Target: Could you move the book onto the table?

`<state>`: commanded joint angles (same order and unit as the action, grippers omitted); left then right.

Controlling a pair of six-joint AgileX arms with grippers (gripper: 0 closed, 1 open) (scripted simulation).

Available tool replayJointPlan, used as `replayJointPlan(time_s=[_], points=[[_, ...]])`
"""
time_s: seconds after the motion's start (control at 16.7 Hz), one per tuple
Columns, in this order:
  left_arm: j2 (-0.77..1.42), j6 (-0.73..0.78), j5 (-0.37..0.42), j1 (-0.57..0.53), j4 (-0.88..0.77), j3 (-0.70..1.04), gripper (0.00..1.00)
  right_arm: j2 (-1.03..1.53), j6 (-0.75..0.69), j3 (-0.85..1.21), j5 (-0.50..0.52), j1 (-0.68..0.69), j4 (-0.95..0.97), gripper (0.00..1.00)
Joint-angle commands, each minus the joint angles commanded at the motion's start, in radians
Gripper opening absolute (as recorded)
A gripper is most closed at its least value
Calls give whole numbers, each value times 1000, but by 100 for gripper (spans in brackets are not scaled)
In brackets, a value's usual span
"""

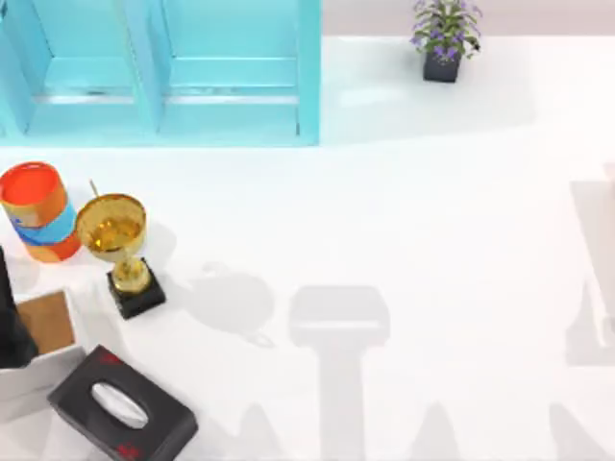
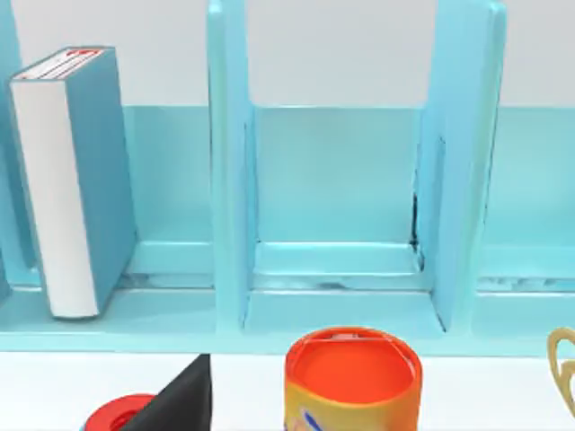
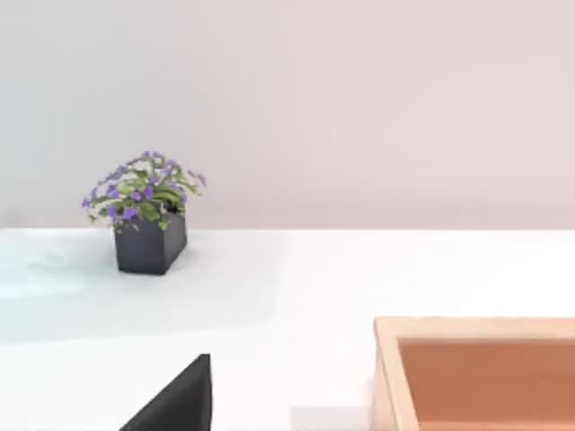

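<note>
While the book (image 2: pixel 67 180) stood upright in a compartment of the turquoise shelf cabinet (image 2: pixel 229 180), at the back left of the white desk (image 1: pixel 404 240), you had neither arm near it. You could not tell how either arm's fingers were set. On the desk near the cabinet you had an orange canister (image 1: pixel 38 209), a gold trophy (image 1: pixel 120 250) and a black tissue box (image 1: pixel 120 405).
</note>
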<state>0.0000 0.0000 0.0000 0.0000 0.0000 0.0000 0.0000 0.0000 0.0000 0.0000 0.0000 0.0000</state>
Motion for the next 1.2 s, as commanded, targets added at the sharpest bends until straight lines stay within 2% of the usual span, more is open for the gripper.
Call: replayJointPlan(time_s=[0.24,0.48,0.72,1.2], points=[[31,3,12,10,18,19,100,0,0,0,0,0,0,100],[220,19,74,67,114,123,100,0,0,0,0,0,0,100],[564,44,172,155,263,286,100,0,0,0,0,0,0,100],[1433,103,401,366,615,674,100,0,0,0,0,0,0,100]])
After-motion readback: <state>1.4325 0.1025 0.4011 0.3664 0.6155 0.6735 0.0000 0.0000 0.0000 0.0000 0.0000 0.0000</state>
